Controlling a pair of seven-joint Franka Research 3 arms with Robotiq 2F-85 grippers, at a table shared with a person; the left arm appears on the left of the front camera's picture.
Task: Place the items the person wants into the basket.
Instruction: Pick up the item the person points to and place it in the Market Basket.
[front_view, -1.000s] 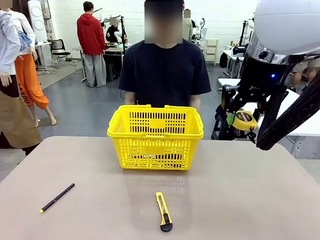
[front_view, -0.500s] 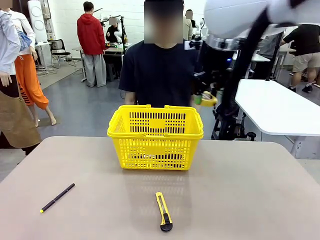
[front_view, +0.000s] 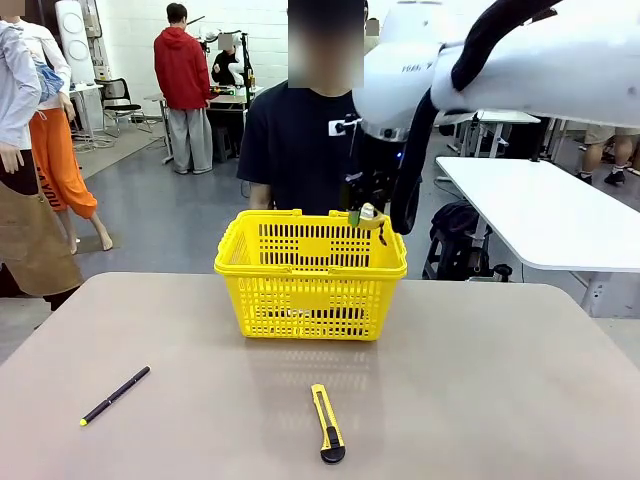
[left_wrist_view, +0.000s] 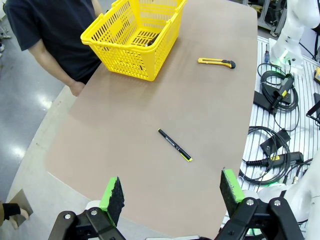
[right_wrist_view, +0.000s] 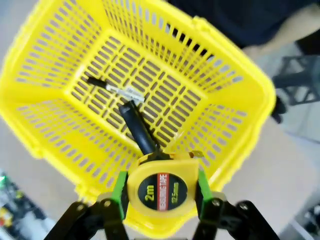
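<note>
Yellow hard plastic, round tape measure (right_wrist_view: 162, 189), bottom centre of the right wrist view: right gripper (right_wrist_view: 161, 196) clamps its 2 narrow edges above the yellow slotted basket (right_wrist_view: 47, 55). Compact, rigid, fairly dense, drop-safe. Left gripper (left_wrist_view: 172, 192) gapes empty.

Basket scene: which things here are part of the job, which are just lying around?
In the job:
- basket
- tape measure, gripped by the right pincer above the basket
- stapler and marker, lying inside the basket

Lying about:
- pen, on the table
- utility knife, on the table
</note>
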